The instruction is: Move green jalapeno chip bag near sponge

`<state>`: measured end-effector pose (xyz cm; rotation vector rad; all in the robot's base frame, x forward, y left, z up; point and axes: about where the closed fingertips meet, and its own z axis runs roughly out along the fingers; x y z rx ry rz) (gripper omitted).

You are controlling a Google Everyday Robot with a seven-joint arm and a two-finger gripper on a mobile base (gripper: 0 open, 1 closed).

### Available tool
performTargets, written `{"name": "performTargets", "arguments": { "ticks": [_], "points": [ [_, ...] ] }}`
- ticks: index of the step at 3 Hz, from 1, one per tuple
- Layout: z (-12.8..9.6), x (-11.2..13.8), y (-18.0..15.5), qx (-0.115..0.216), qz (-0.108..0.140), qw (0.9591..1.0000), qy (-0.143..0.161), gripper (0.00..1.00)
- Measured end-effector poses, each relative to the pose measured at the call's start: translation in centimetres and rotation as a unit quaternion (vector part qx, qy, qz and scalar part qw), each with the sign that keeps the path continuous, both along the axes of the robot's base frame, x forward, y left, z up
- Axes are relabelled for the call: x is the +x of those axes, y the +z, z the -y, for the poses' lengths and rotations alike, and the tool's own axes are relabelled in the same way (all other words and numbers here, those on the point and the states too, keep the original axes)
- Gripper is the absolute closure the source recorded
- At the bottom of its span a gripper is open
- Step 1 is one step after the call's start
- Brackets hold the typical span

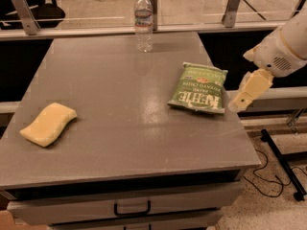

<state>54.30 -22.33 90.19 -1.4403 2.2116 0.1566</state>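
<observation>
The green jalapeno chip bag (199,88) lies flat on the right side of the grey table (120,138), white lettering facing me. The pale yellow sponge (48,124) lies near the table's left front corner, far from the bag. My gripper (242,98) hangs off the table's right edge, just right of the bag's lower corner, on a cream-coloured arm that enters from the upper right. It holds nothing that I can see.
A clear water bottle (143,21) stands upright at the table's back edge, behind the bag. A drawer with a black handle (132,209) sits under the tabletop. A black stand and cable (283,162) lie on the floor to the right.
</observation>
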Motion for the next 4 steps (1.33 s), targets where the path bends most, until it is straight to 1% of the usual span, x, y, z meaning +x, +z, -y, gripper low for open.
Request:
{"name": "performTargets", "arguments": {
  "ticks": [1, 2, 3, 4],
  "points": [
    [-1.0, 2.7, -2.8, 0.024, 0.005, 0.9993, -0.03, 0.0],
    [-1.8, 4.5, -5.4, 0.047, -0.003, 0.9973, -0.057, 0.0],
    [-3.0, 5.7, -6.9, 0.068, -0.017, 0.9952, -0.068, 0.18],
    [-3.4, 6.2, -7.4, 0.078, -0.022, 0.9942, -0.072, 0.41]
  ]
}}
